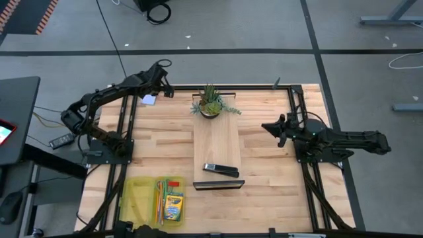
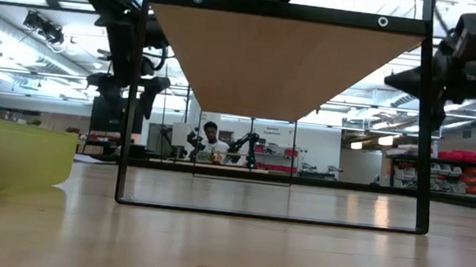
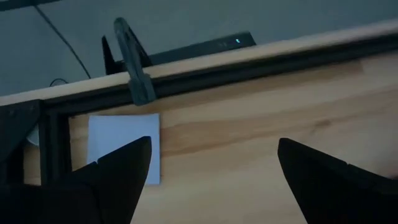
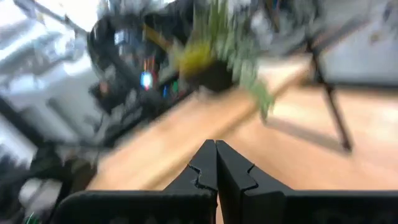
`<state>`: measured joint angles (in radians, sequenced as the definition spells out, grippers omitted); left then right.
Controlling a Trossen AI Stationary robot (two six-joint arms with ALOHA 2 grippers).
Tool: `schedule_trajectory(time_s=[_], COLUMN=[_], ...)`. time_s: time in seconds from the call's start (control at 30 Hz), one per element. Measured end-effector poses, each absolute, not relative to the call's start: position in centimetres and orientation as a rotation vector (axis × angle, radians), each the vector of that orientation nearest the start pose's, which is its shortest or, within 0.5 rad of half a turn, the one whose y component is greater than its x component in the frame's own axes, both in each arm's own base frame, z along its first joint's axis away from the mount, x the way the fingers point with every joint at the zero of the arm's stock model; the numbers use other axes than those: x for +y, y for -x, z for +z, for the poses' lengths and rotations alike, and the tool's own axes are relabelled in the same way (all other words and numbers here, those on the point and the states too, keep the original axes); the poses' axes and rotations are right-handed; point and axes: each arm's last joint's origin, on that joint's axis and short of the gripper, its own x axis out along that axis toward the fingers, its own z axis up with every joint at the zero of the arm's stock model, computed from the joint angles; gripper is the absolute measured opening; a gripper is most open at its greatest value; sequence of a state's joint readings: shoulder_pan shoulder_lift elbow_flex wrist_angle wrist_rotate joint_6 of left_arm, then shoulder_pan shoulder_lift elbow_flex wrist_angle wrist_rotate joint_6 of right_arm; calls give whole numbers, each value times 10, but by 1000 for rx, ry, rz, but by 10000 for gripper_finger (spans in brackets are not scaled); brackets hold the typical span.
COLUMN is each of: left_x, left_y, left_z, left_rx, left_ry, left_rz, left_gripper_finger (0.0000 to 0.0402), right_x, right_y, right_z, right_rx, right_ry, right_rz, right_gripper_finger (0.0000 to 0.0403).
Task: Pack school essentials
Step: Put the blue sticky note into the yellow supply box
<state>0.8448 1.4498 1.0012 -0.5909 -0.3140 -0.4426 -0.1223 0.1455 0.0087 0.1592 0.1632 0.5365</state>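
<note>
1. Packing partly done, by the look of it: yellow tray [image 1: 135,198] at the near left corner of the table [image 1: 271,192] already holding a crayon box [image 1: 173,206] and a few pens or pencils [image 1: 160,198] beside it; exact items too small to tell apart.
2. Still out: pale note pad [image 3: 123,146] lying flat at the far left corner of the table, just inside the black frame.
3. Left gripper [image 3: 211,171] poised right above that pad, fingers spread wide, nothing between them; likely the next pick.
4. Right gripper [image 4: 216,163] raised over the right side, fingers pressed together, empty, pointed toward the potted plant [image 1: 210,101].
5. Not for packing: plant at the far end of the centre board [image 1: 217,142]; black stapler-like bar [image 1: 221,170] near its front end.
</note>
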Motion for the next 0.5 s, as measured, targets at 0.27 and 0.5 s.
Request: schedule_trajectory(time_s=[0.27, 0.5], left_x=[209, 207], left_y=[-174, -173], left_z=[251, 261], left_rx=[766, 721], left_ry=[602, 558], left_rz=[1255, 1196], left_gripper_finger=[357, 357], right_x=[-14, -11], right_y=[-105, -105], right_z=[170, 168], right_rx=[-48, 6], right_ry=[-608, -563], right_rz=[-169, -79], right_gripper_finger=[6, 6])
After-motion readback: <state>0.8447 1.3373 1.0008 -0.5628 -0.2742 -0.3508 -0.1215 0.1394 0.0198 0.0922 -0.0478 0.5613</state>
